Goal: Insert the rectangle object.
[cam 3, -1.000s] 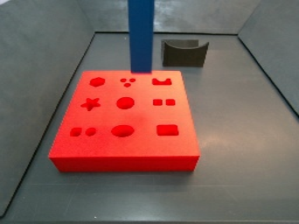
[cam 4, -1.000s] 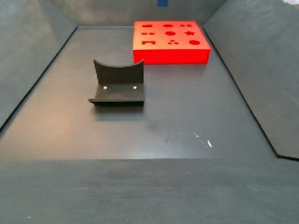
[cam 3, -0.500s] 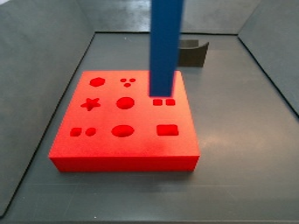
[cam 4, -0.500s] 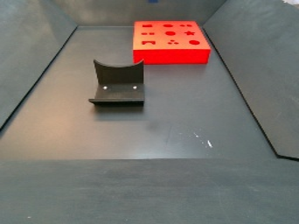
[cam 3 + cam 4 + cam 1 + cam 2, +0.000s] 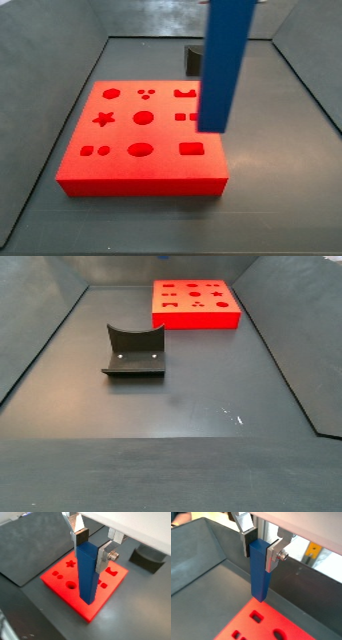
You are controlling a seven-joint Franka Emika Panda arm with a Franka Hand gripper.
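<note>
My gripper (image 5: 89, 548) is shut on the top of the rectangle object (image 5: 87, 574), a tall slim blue bar that hangs upright; both wrist views show it (image 5: 258, 572) between the silver fingers (image 5: 273, 556). In a side view the bar (image 5: 223, 60) hangs over the right part of the red block (image 5: 120, 145), its lower end near the block's right edge, beside the two small square holes. The gripper is above that picture's edge. The block's rectangular hole (image 5: 191, 148) lies in the front row. The other side view shows the red block (image 5: 197, 318) and, at the top edge, the bar's lower tip, but not the gripper.
The dark grey holder with a curved notch (image 5: 134, 351) stands on the floor apart from the block; it also shows in a wrist view (image 5: 148, 558) and partly behind the bar (image 5: 194, 58). Grey walls (image 5: 54, 80) ring the floor.
The bar has moved right across the red block, from over the back row near the middle to over the block's right edge.
</note>
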